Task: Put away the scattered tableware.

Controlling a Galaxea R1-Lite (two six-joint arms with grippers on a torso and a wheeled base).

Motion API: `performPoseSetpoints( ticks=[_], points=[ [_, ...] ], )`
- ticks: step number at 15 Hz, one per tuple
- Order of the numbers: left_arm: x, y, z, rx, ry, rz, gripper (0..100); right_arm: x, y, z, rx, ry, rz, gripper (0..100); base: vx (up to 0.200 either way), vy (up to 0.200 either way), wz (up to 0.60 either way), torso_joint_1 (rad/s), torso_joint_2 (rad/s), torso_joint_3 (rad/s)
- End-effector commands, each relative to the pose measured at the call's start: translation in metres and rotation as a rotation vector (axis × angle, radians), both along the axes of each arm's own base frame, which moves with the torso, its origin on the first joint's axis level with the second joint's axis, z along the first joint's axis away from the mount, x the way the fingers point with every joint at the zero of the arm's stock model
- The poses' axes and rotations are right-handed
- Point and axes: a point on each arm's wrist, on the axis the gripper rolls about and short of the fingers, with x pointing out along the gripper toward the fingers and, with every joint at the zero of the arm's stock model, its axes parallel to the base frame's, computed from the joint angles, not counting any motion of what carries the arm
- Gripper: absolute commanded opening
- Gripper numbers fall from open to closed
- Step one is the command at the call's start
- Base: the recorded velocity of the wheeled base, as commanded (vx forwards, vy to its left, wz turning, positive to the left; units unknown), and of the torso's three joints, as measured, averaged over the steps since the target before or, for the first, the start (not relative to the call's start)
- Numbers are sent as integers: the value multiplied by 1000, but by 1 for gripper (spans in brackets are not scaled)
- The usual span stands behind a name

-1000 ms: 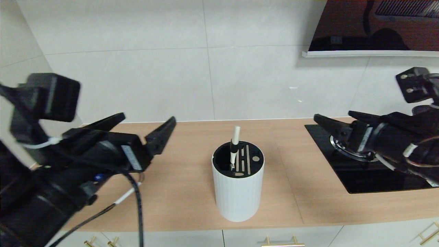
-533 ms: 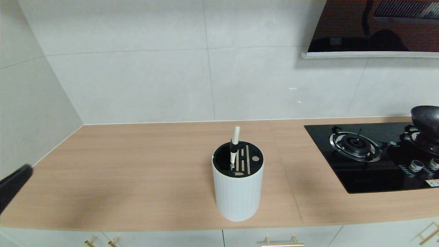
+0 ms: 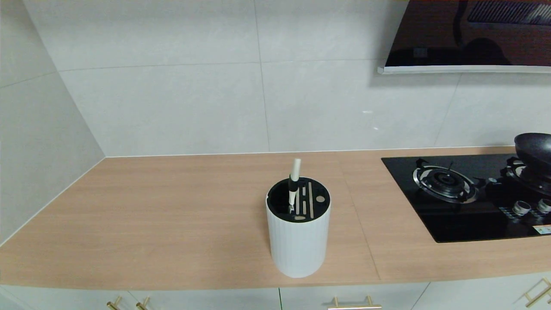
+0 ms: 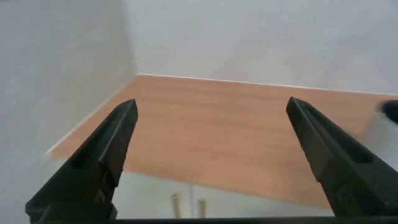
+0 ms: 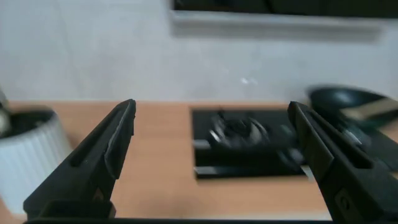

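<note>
Left gripper (image 4: 211, 155): held off the front of the wooden countertop (image 4: 236, 124), toward its left end and clear of the surface. Fingers (image 4: 102, 158) spread wide, nothing between them. Below the counter edge are 2 cabinet handles (image 4: 186, 205), blurred. A dark shape (image 4: 388, 112) is cut off at the view's edge, and I cannot say what it is.

Right gripper (image 5: 211, 158): also held off the counter, fingers wide apart, empty. Everything past it is blurred.

Cabinet fronts (image 3: 215, 299): just a strip under the counter lip, their gold handles cut off at the bottom.

Utensil holder (image 3: 298, 241): white ribbed cylinder, upright near the counter's front edge, about mid-counter. Its black top has an open well on the left and narrow slots to the right of it.

White-handled utensil (image 3: 295, 174): 1 piece, standing nearly upright in the holder, with a black band low on the handle. The working end is hidden inside, so its kind cannot be told. It enters at the border of well and slots, and I cannot tell which of the 2 holds it.

Gas hob (image 3: 430, 219): black glass, set in the counter well right of the holder. 1 burner (image 3: 445, 183) is in full sight. 2 knobs (image 3: 521, 208) near the front, the farther one clipped.

Dark pan (image 3: 533, 148): over the hob's right part, cut off at the edge, partly hiding the burner it stands on.

Tiled wall (image 3: 172, 99): pale, behind the counter.

Range hood (image 3: 469, 38): dark and glossy, high on the right, just its lower part visible.
</note>
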Motion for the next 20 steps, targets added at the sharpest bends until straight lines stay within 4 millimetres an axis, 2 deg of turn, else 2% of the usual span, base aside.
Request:
performPoseSetpoints(
  ticks=[1,3,6,10,12,15,20],
  points=[
    [-17,-5,-19,16,-66,68,100,-19,2,-11,10,-103,-37,100,0,0,0,0,0,0],
    [-7,-5,-35,18,1,89,100,-7,2,-30,12,-27,-27,100,0,0,0,0,0,0],
    [12,-6,-68,23,113,49,100,18,3,-83,5,131,25,100,0,0,0,0,0,0],
    [29,-8,-97,43,103,-38,100,18,4,-87,6,164,94,100,0,0,0,0,0,0],
    [29,-10,-100,22,123,-121,100,18,5,-93,19,232,124,100,0,0,0,0,0,0],
    [30,-13,-103,49,161,-239,100,18,5,-92,26,219,125,100,0,0,0,0,0,0],
    [30,-13,-105,13,169,-247,100,18,5,-92,27,219,125,100,0,0,0,0,0,0]
  ],
)
